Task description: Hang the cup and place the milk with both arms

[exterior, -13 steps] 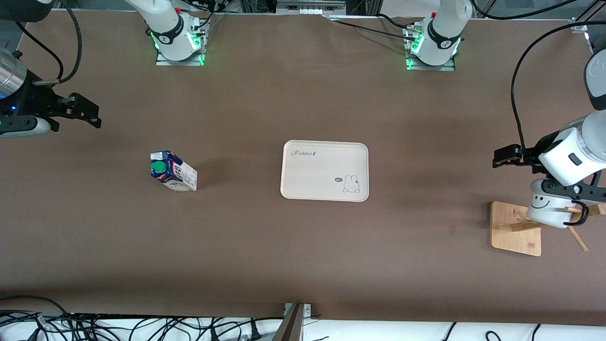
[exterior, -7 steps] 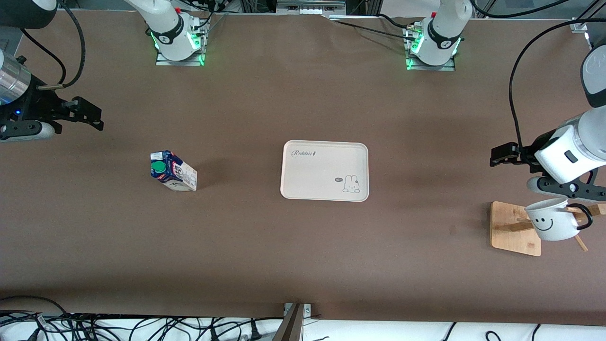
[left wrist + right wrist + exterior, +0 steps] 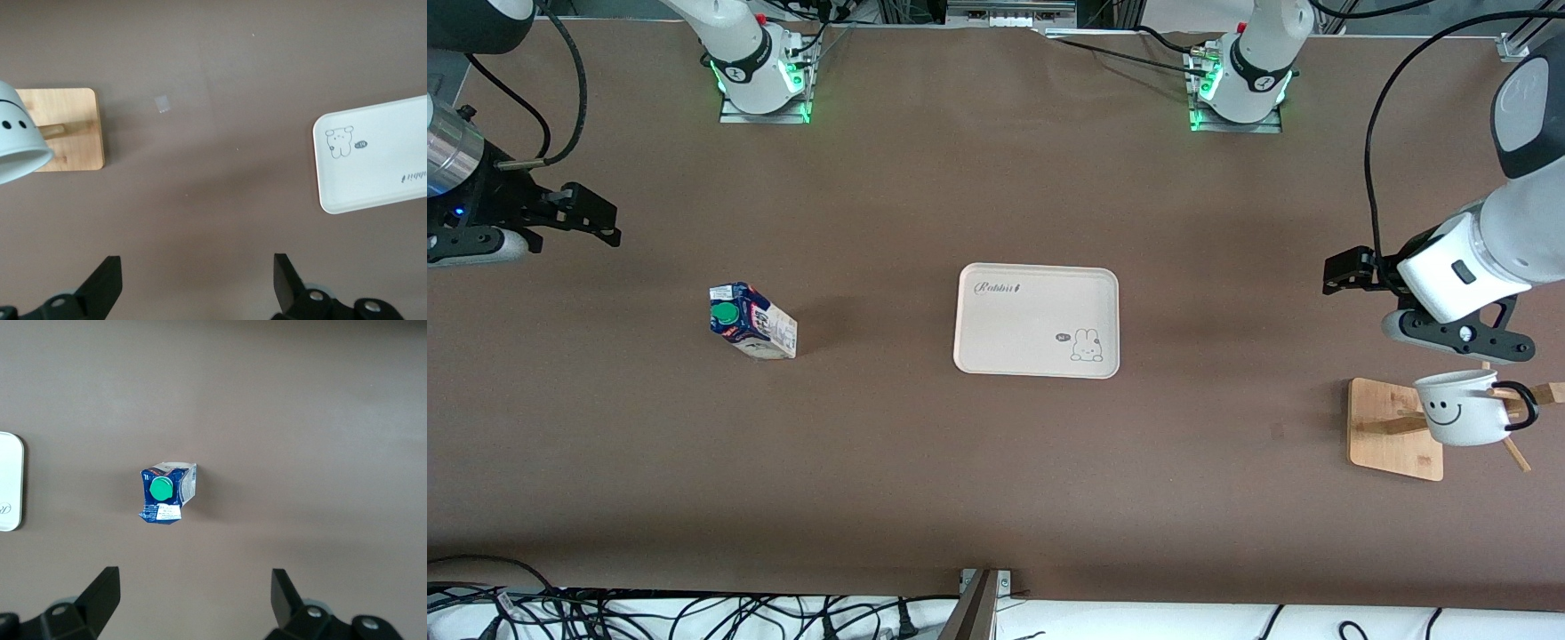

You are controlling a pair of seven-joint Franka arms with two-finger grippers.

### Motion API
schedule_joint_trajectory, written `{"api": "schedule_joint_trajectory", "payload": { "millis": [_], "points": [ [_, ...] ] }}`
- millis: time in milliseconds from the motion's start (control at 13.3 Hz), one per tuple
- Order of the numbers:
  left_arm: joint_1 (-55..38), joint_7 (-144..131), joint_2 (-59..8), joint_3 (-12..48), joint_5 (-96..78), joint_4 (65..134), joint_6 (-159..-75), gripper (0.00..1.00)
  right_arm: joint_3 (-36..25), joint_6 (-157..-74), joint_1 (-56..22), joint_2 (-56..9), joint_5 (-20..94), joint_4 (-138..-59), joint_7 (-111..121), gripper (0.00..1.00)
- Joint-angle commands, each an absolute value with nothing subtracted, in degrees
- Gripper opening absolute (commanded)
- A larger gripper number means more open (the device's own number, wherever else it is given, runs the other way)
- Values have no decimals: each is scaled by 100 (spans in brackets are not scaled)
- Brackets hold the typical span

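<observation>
Brown matting covers the table point(image 3: 925, 462), and on it stand the few things of this scene. The cup point(image 3: 1458, 407), a white mug with a black smiley face, hangs by its thin black loop handle on a peg of the wooden rack point(image 3: 1394, 428), whose flat square base sits near the edge of the table at the left arm's end; in the left wrist view the cup point(image 3: 19, 141) shows tilted above that base point(image 3: 67, 130). The left gripper point(image 3: 1345, 269) is in the air over bare table close to the rack, its two black fingers point(image 3: 103, 288) spread wide with nothing between them, and it is clear of the cup. The milk point(image 3: 751, 321), a dark blue and white carton with a green cap, stands upright on the table toward the right arm's end, well apart from the tray point(image 3: 1037, 320). This cream tray with a rabbit drawing lies at the middle of the table and carries nothing. The right gripper point(image 3: 596, 218) is up over the table near its edge at the right arm's end, and its wrist view looks down on the milk point(image 3: 165, 492); its fingers point(image 3: 100, 595) also stand fully apart and grasp nothing.
</observation>
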State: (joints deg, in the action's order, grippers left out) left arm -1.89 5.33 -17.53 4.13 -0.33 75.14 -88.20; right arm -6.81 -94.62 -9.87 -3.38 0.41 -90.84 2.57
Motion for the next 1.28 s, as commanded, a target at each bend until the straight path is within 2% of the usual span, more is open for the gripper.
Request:
{"api": "schedule_joint_trajectory", "payload": {
  "millis": [0, 75, 150, 376, 826, 1202],
  "points": [
    [-220, 642, -409, 176, 140, 9476, -10198, 100, -633, -9492, -940, -308, 79, -9088, 246, 100],
    [-150, 537, -161, 176, 88, 9936, -10578, 100, -633, -9483, -940, -299, 79, -9088, 246, 100],
    [-19, 527, -71, 176, 88, 10088, -10817, 100, -633, -9483, -940, -308, 79, -9088, 246, 100],
    [202, 606, 245, 158, -167, 10537, -10872, 100, -633, -9483, -940, -308, 79, -9088, 246, 100],
    [228, 571, 228, 123, -141, 10521, -10584, 100, -633, -9483, -940, -299, 79, -9088, 246, 100],
    [334, 563, 71, 193, -149, 10249, -10398, 100, -633, -9475, -940, -299, 79, -9088, 246, 100]
  ]
}}
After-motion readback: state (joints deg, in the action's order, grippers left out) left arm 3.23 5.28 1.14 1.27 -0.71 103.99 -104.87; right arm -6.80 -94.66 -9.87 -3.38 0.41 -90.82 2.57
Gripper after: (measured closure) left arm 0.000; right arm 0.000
